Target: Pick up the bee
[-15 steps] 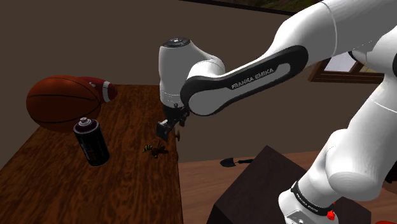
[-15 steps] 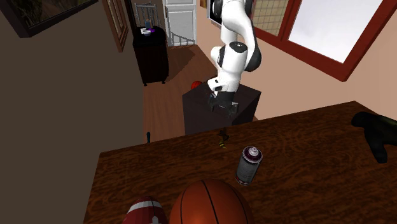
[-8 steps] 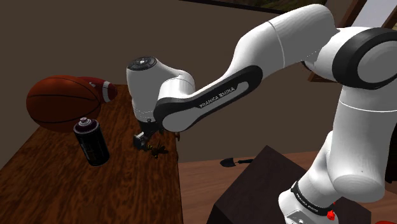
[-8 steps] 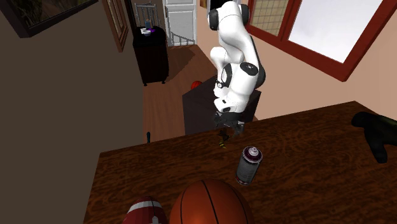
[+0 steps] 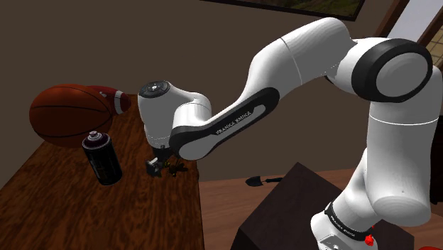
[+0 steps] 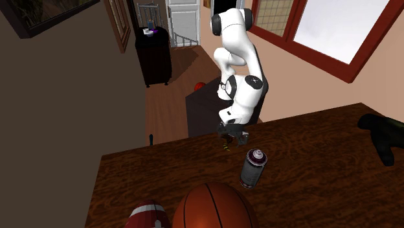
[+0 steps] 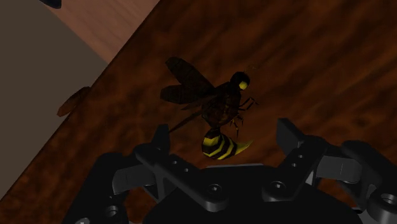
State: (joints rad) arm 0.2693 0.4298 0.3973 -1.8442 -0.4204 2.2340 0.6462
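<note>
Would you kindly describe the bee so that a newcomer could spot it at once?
On the wooden table, look near the edge, beside the dark spray can, under the black gripper. The bee lies there between the open fingers, much smaller than the can and basketball, with a yellow-and-black striped abdomen and dark wings.

Bee (image 7: 215, 108) on table (image 7: 305, 63), btwn fingers (image 7: 289, 135), partly ahead of tips, nr table edge. Can (image 5: 101, 158) beside fingers, apart; basketball (image 5: 64, 113) behind can, farther from fingers; football (image 5: 117, 101) by basketball.
</note>
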